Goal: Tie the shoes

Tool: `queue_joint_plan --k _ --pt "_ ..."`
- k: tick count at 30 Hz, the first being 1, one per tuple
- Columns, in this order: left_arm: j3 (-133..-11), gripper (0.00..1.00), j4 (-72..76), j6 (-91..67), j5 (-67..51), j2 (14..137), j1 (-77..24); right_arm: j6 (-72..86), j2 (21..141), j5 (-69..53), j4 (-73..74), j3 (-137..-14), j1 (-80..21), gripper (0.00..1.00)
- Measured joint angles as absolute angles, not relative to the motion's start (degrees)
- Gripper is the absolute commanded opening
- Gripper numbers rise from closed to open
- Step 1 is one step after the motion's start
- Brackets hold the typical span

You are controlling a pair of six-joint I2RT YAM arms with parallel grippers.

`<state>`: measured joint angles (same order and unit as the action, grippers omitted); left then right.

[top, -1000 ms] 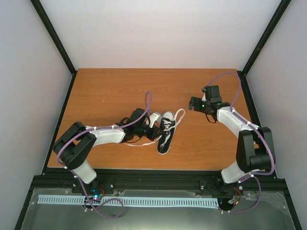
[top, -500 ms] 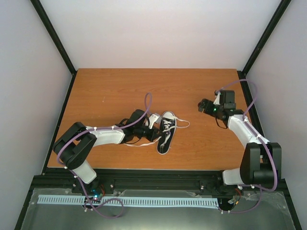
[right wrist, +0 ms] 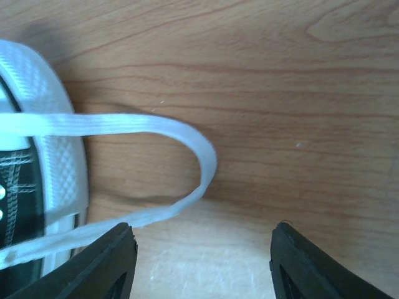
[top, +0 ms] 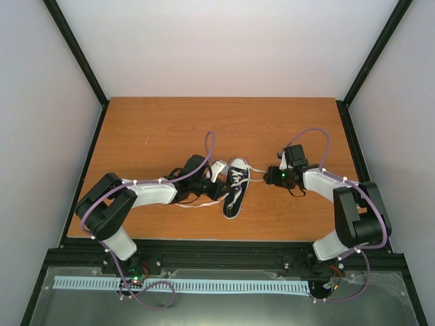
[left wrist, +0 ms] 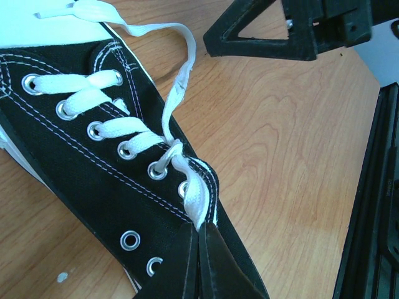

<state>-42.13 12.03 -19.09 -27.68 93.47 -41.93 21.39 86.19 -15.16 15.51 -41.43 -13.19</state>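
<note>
The black sneaker (top: pixel 235 188) with a white toe cap lies mid-table, toe pointing away from the arms. In the left wrist view the shoe (left wrist: pixel 81 162) shows its eyelets and white laces. My left gripper (left wrist: pixel 201 240) is shut on one white lace (left wrist: pixel 194 199) at the shoe's upper eyelets; from above it (top: pixel 221 185) sits at the shoe's left side. My right gripper (right wrist: pixel 202 246) is open, low over the table, its fingers (right wrist: pixel 112 255) either side of a lace loop (right wrist: pixel 202 162) beside the toe cap (right wrist: pixel 59 156). From above it (top: pixel 272 176) is just right of the shoe.
A loose lace end (top: pixel 194 204) trails on the wood left of the shoe under my left arm. Black frame rails run along the table's near edge (top: pixel 224 246) and sides. The right gripper's body (left wrist: pixel 293 31) shows at the top of the left wrist view.
My right gripper swung out to the right, then came back left and down to the lace loop by the shoe's toe. The loop now lies flat. The left gripper held still.
</note>
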Motion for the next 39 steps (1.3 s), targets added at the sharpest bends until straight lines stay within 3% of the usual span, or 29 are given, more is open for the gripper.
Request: queue_joint_plan --k 5,7,10,16,24,26,29,31,35,39 --pt "-42.13 0.01 12.03 -19.09 -27.68 93.47 -41.91 21.17 90.67 -12.95 14.26 -43.20 -14.20 0.45" --pt "-42.11 0.01 12.03 -19.09 -27.66 93.47 -41.93 21.04 91.81 -11.92 13.69 -44.29 -15.62 0.32" --pt "-42.11 0.01 12.03 -19.09 -27.66 93.47 -41.93 20.82 93.73 -10.83 13.04 -45.63 -17.19 0.05" --pt "-42.06 0.01 12.05 -19.07 -27.64 93.47 -41.91 21.76 96.20 -11.92 12.47 -48.42 -17.67 0.03" --pt "-41.93 0.01 12.14 -19.07 -27.66 93.47 -41.93 24.82 92.73 -25.63 7.92 -56.01 -21.91 0.03" --pt "-41.91 0.01 12.21 -19.07 -27.66 93.47 -41.91 25.39 92.25 -27.46 6.28 -58.46 -24.62 0.12" --pt "-41.69 0.01 12.58 -19.07 -27.64 93.45 -41.91 26.89 92.01 -29.56 3.16 -59.55 -27.49 0.48" --pt "-41.45 0.01 12.75 -19.07 -27.66 93.45 -41.91 28.16 92.01 -29.36 2.81 -58.81 -27.73 0.62" --pt "-41.34 0.01 13.10 -19.07 -27.64 93.45 -41.93 29.06 91.59 -27.51 3.27 -56.16 -26.70 0.74" --pt "-41.34 0.01 13.50 -19.09 -27.68 93.45 -41.93 29.41 87.31 -25.56 4.54 -52.73 -24.25 0.76"
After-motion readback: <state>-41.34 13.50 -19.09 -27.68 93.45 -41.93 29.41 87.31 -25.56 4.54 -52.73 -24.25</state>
